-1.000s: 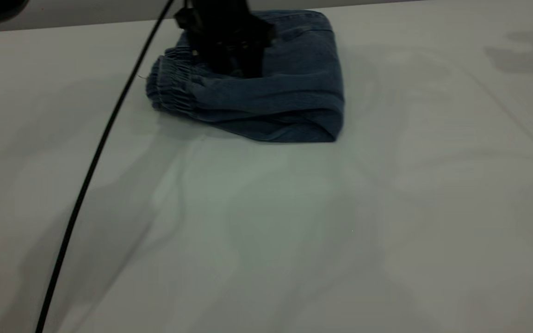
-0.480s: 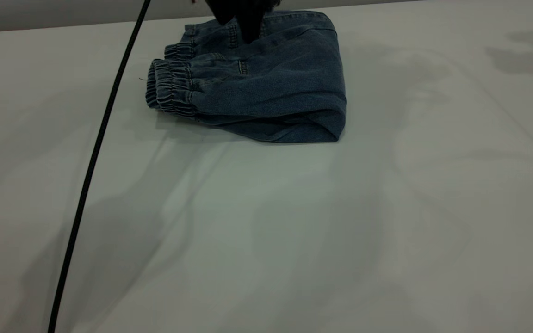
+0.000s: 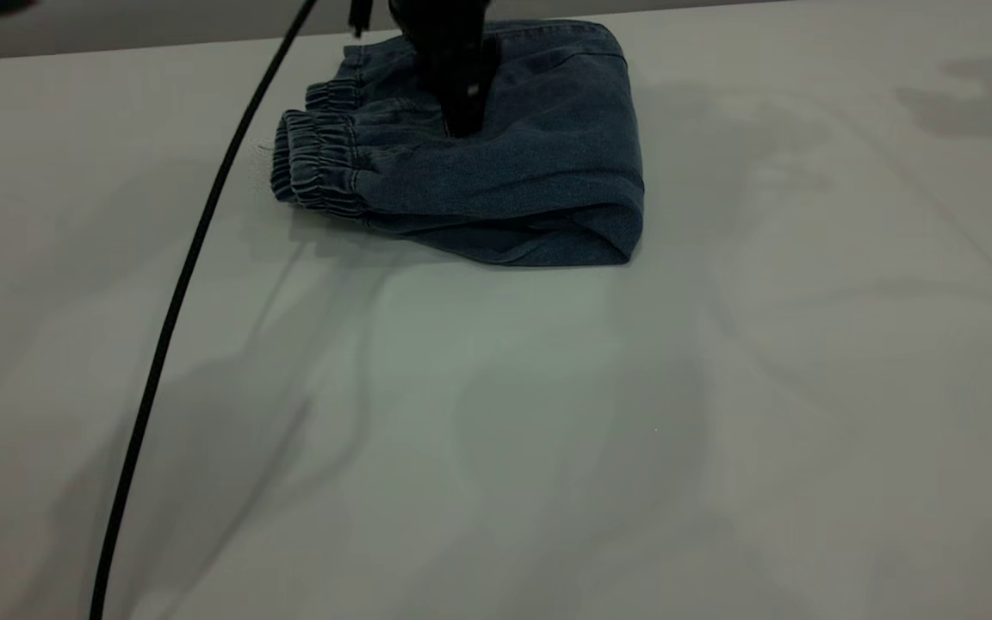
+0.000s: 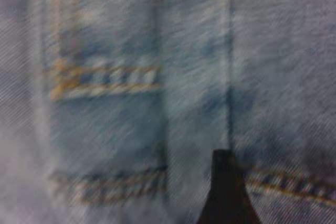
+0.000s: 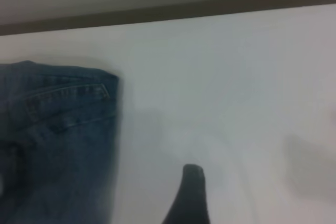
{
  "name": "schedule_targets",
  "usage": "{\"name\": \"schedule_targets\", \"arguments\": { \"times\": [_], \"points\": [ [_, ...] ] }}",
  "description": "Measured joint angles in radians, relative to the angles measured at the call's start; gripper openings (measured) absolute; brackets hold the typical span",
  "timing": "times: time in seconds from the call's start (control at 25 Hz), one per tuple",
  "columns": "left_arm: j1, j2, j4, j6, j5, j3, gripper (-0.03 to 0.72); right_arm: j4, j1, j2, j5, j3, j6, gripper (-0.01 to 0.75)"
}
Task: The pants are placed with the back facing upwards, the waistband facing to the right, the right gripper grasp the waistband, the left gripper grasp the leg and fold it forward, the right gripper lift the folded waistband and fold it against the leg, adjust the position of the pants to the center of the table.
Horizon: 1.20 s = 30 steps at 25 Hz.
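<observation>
The pants (image 3: 496, 164) are seen folded into a compact bundle near the far edge of the worktop (image 3: 548, 430), roughly midway along that edge. The waistband (image 3: 315, 168) is gathered at the bundle's left end in the exterior view, and a rounded fold is formed at the opposite end. A belt loop and seams of yellow stitching are shown close up in the left wrist view, where denim fills the whole picture.

The left gripper (image 3: 460, 90) is lowered onto the top of the bundle, near its middle, with its tip touching the denim. Only a single dark fingertip (image 4: 227, 187) is shown against the cloth in the left wrist view; whether the jaws are parted or closed cannot be told.

A black cable (image 3: 177, 301) is draped across the left part of the worktop, from the far edge to the near edge.

The right gripper is placed over bare worktop beside the folded end of the pants, apart from the cloth. One dark fingertip (image 5: 190, 195) is visible, and the state of its jaws cannot be told.
</observation>
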Motion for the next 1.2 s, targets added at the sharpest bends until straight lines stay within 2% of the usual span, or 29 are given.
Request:
{"name": "schedule_targets", "arguments": {
  "times": [0.24, 0.88, 1.2],
  "points": [
    [0.002, 0.044, -0.023, 0.044, -0.007, 0.0, 0.446, 0.006, 0.0, 0.0, 0.006, 0.0, 0.002, 0.573],
    [-0.021, 0.065, -0.05, -0.367, 0.002, -0.013, 0.443, 0.008, 0.0, 0.0, -0.002, 0.0, 0.002, 0.573],
    [-0.038, -0.016, -0.072, -0.345, 0.007, -0.01, 0.443, 0.007, 0.0, 0.0, -0.013, 0.0, 0.002, 0.573]
  ]
}}
